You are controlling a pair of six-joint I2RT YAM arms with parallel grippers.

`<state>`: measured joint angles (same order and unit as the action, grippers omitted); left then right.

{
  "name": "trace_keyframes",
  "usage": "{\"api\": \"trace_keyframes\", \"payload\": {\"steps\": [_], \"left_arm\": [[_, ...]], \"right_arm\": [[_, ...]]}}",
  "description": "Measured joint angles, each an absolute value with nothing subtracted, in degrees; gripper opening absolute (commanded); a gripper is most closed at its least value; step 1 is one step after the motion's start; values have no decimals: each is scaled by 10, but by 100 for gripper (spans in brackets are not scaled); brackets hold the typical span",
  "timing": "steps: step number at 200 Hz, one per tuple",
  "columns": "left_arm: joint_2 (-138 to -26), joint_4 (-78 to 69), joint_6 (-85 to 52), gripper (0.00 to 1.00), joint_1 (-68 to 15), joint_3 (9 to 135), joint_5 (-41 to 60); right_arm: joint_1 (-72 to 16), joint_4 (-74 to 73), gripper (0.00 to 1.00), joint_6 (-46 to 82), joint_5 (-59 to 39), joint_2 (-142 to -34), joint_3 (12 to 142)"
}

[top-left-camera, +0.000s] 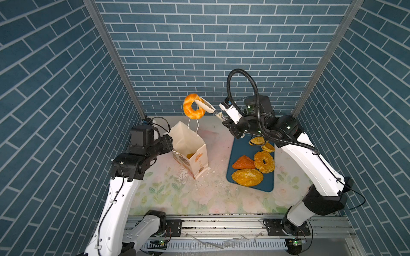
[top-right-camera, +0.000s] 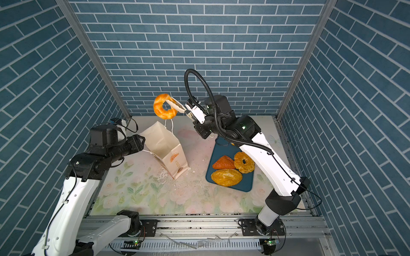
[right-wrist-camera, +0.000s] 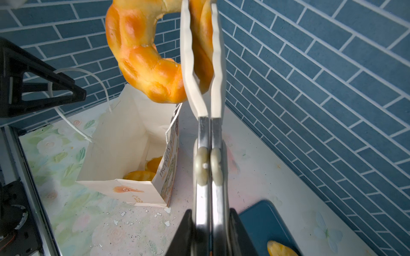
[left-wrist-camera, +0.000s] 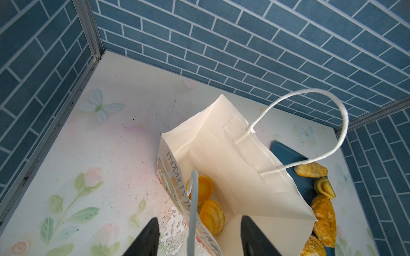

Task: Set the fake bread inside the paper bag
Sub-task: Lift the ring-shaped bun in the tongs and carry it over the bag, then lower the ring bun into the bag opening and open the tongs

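My right gripper (top-left-camera: 224, 120) (right-wrist-camera: 209, 213) is shut on the metal handles of white tongs (top-left-camera: 206, 106) (right-wrist-camera: 200, 66). The tongs pinch a glossy twisted ring of fake bread (top-left-camera: 193, 106) (top-right-camera: 165, 109) (right-wrist-camera: 142, 66), held high over the far edge of the paper bag (top-left-camera: 188, 141) (top-right-camera: 162, 141) (right-wrist-camera: 124, 137). The bag stands upright with its mouth open; two small buns (left-wrist-camera: 203, 188) lie inside. My left gripper (top-left-camera: 170, 141) (left-wrist-camera: 199, 218) is open at the bag's near rim, with a cord handle (left-wrist-camera: 193, 210) running between its fingers.
A dark blue tray (top-left-camera: 241, 146) right of the bag carries a reddish triangle (top-left-camera: 243, 163), a second ring (top-left-camera: 264, 161), a seeded loaf (top-left-camera: 247, 177) and small pastries (top-left-camera: 257, 140). White flakes (top-left-camera: 184, 175) litter the floral mat. Brick walls close three sides.
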<state>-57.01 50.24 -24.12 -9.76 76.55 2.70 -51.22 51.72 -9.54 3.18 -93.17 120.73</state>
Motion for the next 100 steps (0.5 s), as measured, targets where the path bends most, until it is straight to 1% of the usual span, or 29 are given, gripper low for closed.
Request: {"api": "trace_keyframes", "payload": {"steps": [47, 72, 100], "left_arm": [[-574, 501, -246, 38, -100, 759, 28], [-577, 497, -246, 32, -100, 756, 29], [-582, 494, -247, 21, -100, 752, 33]], "right_arm": [[-540, 484, 13, -127, 25, -927, 1146], [-549, 471, 13, -140, 15, -924, 1130], [-563, 466, 14, -155, 20, -922, 1121]]}}
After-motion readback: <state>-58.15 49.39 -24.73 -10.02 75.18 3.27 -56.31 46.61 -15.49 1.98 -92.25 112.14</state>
